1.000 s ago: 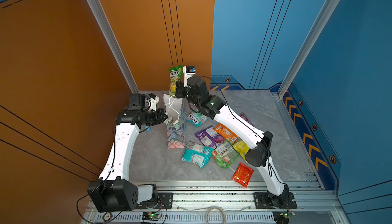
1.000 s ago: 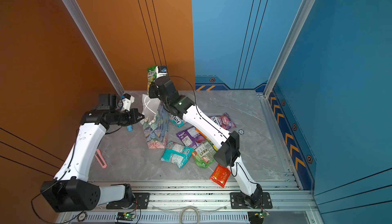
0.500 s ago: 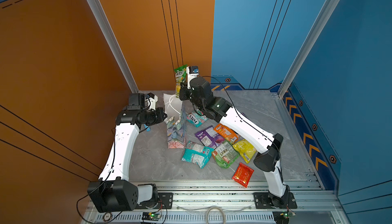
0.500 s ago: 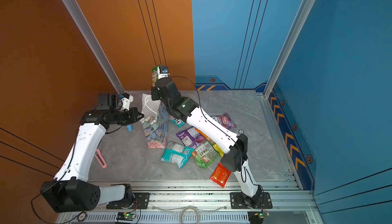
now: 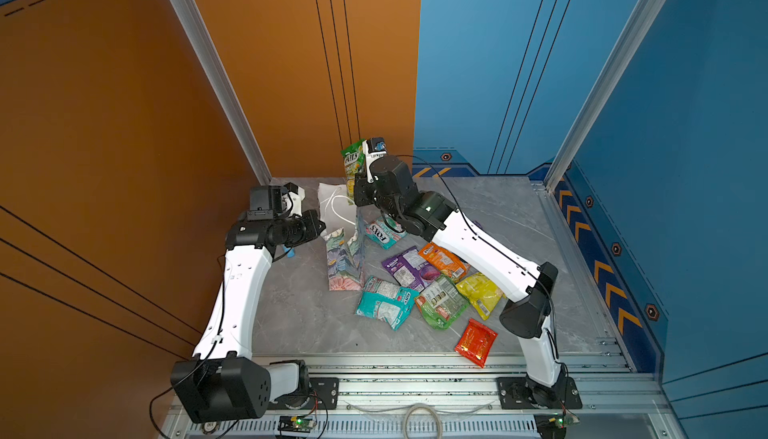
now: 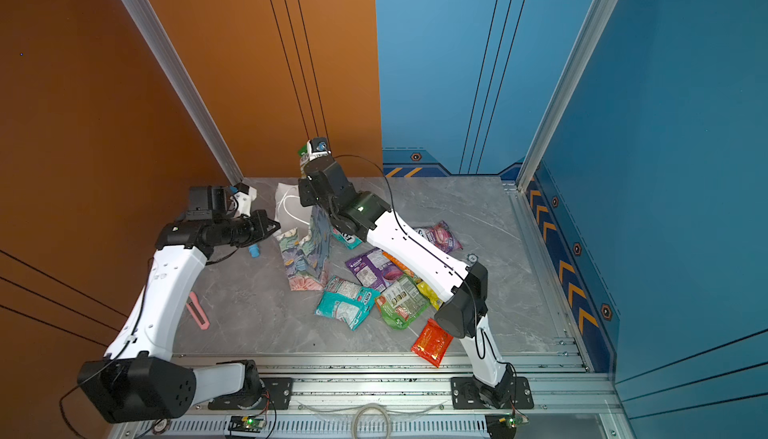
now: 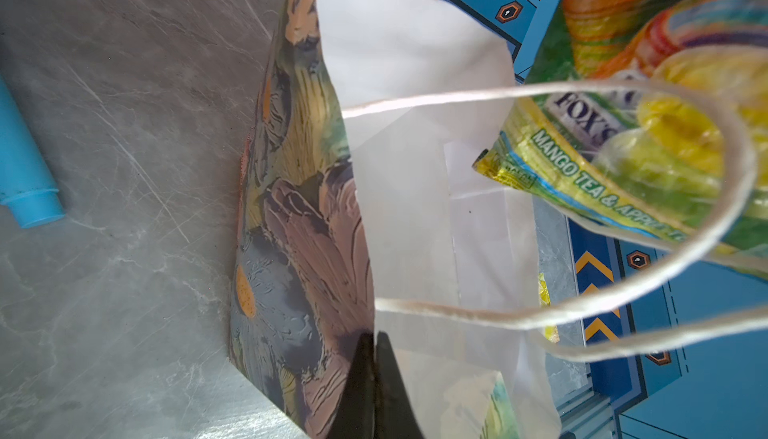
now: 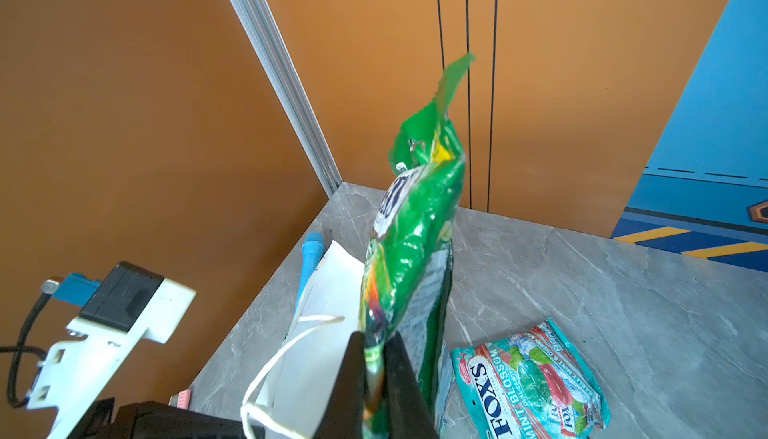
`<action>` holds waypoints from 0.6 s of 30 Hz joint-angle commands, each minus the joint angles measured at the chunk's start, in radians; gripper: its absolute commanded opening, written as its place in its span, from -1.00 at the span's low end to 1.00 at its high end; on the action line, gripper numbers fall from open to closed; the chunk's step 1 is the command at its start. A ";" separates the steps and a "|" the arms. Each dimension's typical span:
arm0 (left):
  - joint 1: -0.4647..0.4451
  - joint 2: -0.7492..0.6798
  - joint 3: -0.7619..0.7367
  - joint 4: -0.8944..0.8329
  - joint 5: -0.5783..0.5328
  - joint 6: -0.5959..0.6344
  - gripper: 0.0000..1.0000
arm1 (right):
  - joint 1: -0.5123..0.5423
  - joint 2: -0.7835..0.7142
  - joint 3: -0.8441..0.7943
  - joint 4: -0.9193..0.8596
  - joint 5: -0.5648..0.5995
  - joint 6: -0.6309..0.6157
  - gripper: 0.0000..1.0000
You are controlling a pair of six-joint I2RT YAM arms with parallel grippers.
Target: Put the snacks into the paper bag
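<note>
Between black right fingers (image 8: 349,378), a green and yellow packet (image 8: 415,225). Between black left fingers (image 7: 390,391), a paper bag (image 7: 299,250) with purple, blue and green flowers, white inside. Near the right fingers, a teal packet (image 8: 528,378) with red and green bits.

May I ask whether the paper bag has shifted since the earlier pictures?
No. The paper bag keeps the same place relative to the corner post.

Glossy crinkled plastic green packet (image 8: 415,225); matt paper bag (image 7: 407,192).
</note>
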 commanded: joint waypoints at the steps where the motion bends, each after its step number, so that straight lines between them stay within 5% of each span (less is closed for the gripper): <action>1: 0.010 -0.018 -0.015 0.021 -0.001 -0.012 -1.00 | 0.021 -0.065 0.003 -0.041 -0.047 -0.021 -1.00; 18: 0.017 -0.028 -0.032 0.041 0.017 -0.020 -1.00 | 0.050 0.088 0.210 -0.091 -0.073 0.003 -1.00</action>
